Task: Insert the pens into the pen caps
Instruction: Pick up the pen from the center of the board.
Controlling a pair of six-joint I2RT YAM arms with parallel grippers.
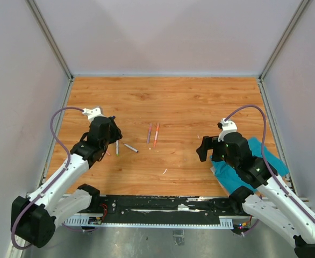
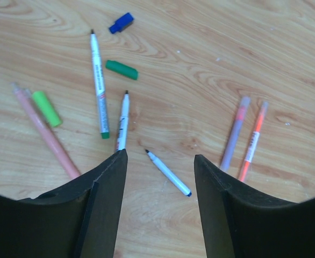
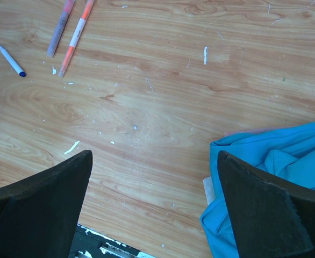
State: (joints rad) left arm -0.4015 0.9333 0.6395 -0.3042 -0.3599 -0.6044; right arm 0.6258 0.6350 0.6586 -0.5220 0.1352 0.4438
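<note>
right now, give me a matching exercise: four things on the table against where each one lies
Things:
1 blue cap
2 light green cap
3 orange pen
4 cloth

Places:
a beside the purple pen
b beside the right gripper
c beside the pink pen
d topmost in the left wrist view

Pairs: 1-d, 2-c, 3-a, 4-b
</note>
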